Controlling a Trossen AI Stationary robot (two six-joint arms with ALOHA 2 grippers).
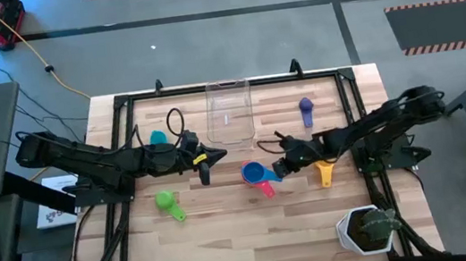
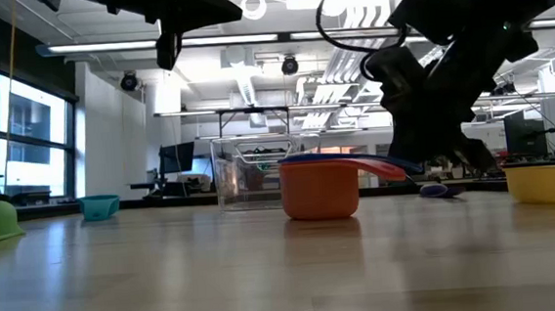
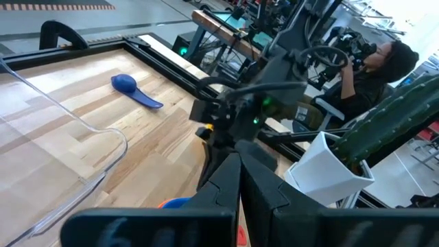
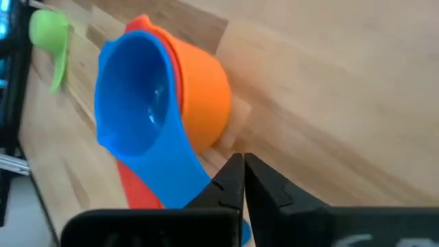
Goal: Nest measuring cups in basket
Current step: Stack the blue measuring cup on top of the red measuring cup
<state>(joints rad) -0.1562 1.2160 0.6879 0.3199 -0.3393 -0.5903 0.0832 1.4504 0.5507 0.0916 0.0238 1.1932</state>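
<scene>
A blue measuring cup (image 1: 255, 173) sits nested in a red one, whose handle (image 1: 268, 189) sticks out, inside an orange one. The stack stands on its base mid-table (image 2: 319, 187). My right gripper (image 4: 243, 180) is shut, low, right at the blue handle's free end. My left gripper (image 1: 204, 167) is shut and raised (image 2: 165, 48), left of the stack and in front of the clear basket (image 1: 230, 111). Loose on the table are a yellow cup (image 1: 324, 172), a purple-blue cup (image 1: 306, 108), a green cup (image 1: 168, 202) and a light blue cup (image 1: 158, 138). My right gripper has its shut fingers over the free end of the blue cup's handle (image 4: 199, 180), coming from the table's right and slanting down. A sliver of blue shows under the fingers. Whether they touch the handle I cannot tell. The stack stands upright on the table.
A white pot with a green plant (image 1: 368, 228) stands at the near right corner. Black frame rails (image 1: 122, 109) run round the tabletop. A person (image 3: 384, 62) sits beyond the table's right side. Bare wood lies along the near edge between the green cup and the pot.
</scene>
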